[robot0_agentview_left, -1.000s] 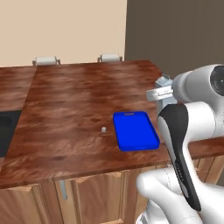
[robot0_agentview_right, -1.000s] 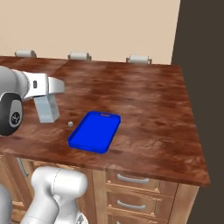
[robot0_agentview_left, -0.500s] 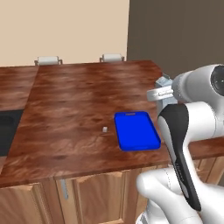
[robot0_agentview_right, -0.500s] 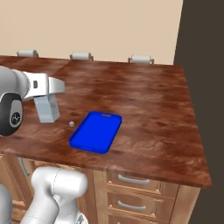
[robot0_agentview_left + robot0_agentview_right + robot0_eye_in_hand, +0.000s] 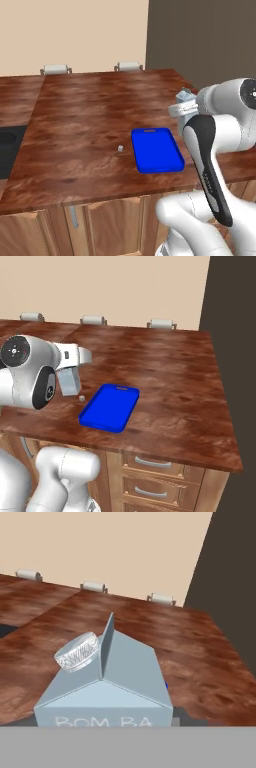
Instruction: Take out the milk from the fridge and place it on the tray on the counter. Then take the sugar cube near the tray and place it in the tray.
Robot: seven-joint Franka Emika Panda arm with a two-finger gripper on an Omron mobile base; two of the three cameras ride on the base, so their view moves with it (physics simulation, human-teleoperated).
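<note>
Above the counter [image 5: 170, 381], just beside the blue tray [image 5: 110, 408], we saw the milk [image 5: 69, 381] held upright in the gripper [image 5: 70, 372], whose jaws stood partly apart, closed on the carton. Its gabled top with round cap [image 5: 77, 651] faced the hand camera. Just left of the tray lay the sugar cube [image 5: 120, 148].

glossy wood-grain counter [image 5: 90, 115], smooth plastic-looking blue tray [image 5: 156, 149], matt paper-like milk carton [image 5: 112, 682] w/ ridged clear cap [image 5: 77, 651].
</note>
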